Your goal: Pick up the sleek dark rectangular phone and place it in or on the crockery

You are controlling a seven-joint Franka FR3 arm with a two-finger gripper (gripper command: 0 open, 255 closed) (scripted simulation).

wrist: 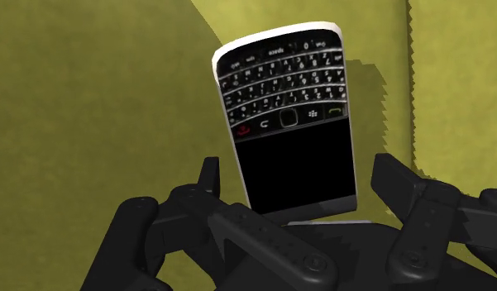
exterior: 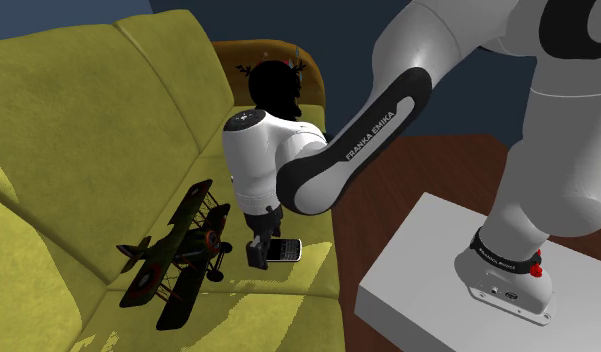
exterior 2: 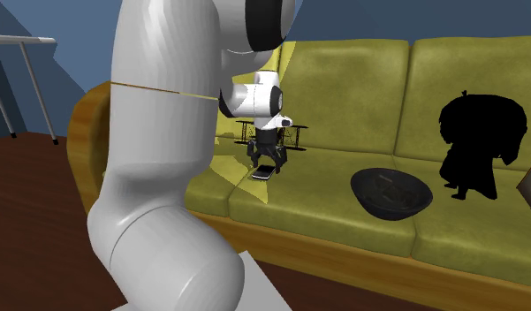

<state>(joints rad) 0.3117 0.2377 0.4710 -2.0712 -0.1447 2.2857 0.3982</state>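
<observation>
A dark rectangular phone (wrist: 292,124) with a silver rim and a keypad lies flat on the yellow-green sofa seat (exterior: 78,200). My black gripper (wrist: 296,178) is low over the phone's screen end. Its fingers stand open on either side of the phone, each with a small gap. In the shoulder view the gripper (exterior: 261,245) hangs just above the phone (exterior: 287,250), near the seat's front edge. In the second exterior view the phone (exterior 2: 265,171) lies under the gripper (exterior 2: 265,159). A dark bowl (exterior 2: 364,184) sits at the seam with the neighbouring cushion, further toward that view's right.
A dark toy biplane (exterior: 178,255) stands on the seat close beside the phone, toward the backrest. A black figure silhouette (exterior 2: 480,141) stands on the sofa beyond the bowl. My white stand (exterior: 438,275) is on the wooden floor in front of the sofa.
</observation>
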